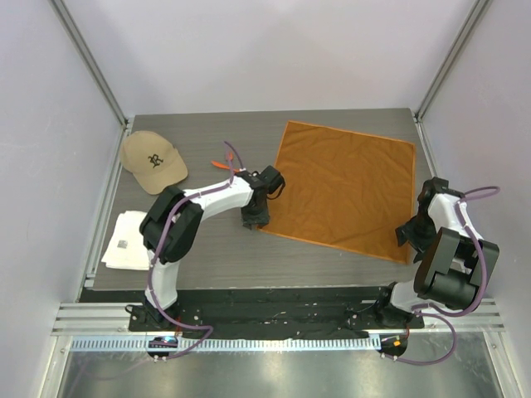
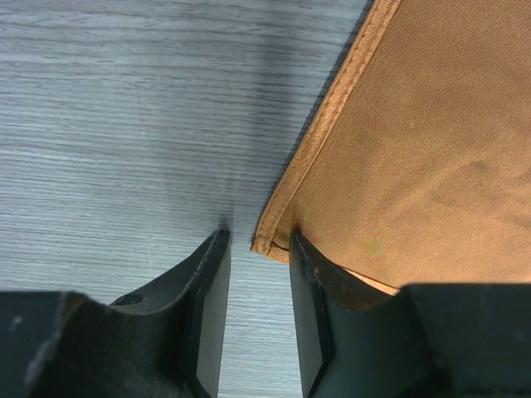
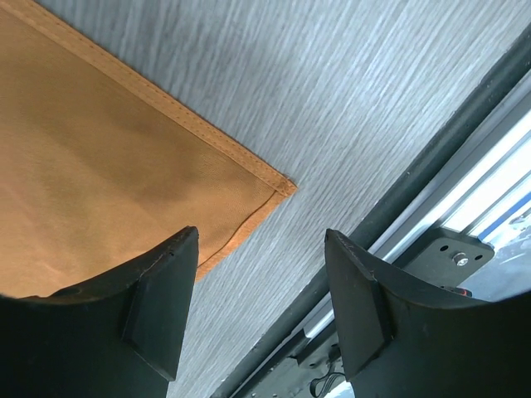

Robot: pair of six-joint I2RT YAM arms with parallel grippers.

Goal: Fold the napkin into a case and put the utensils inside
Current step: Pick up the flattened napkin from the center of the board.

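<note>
The rust-orange napkin [image 1: 344, 186] lies spread flat on the table's right half. My left gripper [image 1: 253, 217] is down at its near-left corner [image 2: 270, 245]. In the left wrist view the jaws [image 2: 257, 240] stand apart with the napkin's corner between them, and the right finger [image 2: 311, 315] is against the hem beside that corner. My right gripper [image 1: 406, 236] hovers open at the near-right corner [image 3: 282, 186], which lies just ahead of the gap [image 3: 261, 235]. The bright-orange utensils [image 1: 224, 164] lie behind the left arm, partly hidden by it.
A tan cap [image 1: 153, 160] sits at the back left. A folded white towel [image 1: 129, 240] lies at the front left edge. The table's dark rim and metal rail [image 3: 465, 191] run close to the right of the right gripper.
</note>
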